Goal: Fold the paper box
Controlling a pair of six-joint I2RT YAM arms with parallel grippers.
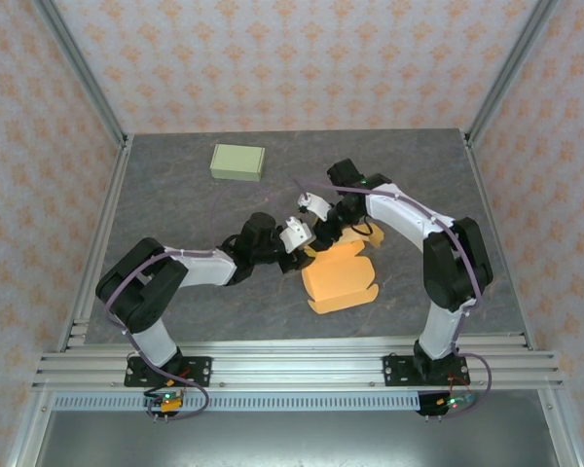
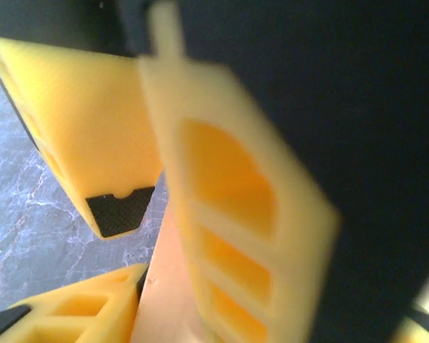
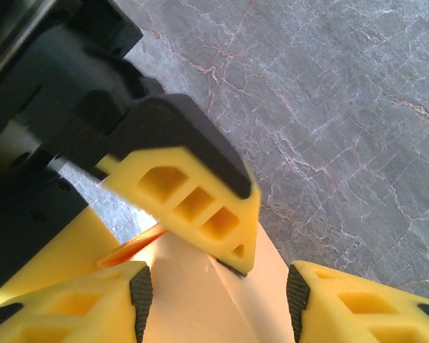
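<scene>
Paper box (image 1: 339, 277) lies mostly flat at mid-table (image 1: 175, 195), both grippers meeting at its far-left flap, apparently to crease it: left gripper (image 2: 157, 214) fingers stand apart around the edge, right gripper (image 3: 218, 300) fingers half-spread astride the paper, pinching or not I cannot tell.

The left arm (image 1: 175, 268) and right arm (image 1: 438, 238) are black at the joints with white shells between. A thin purple cable (image 1: 117, 292) trails back from each pincer. The right pincer (image 3: 218, 300) has chunky yellow fingers (image 3: 64, 307) with cut-out windows and black pads (image 3: 141, 293) on their inner faces.
</scene>
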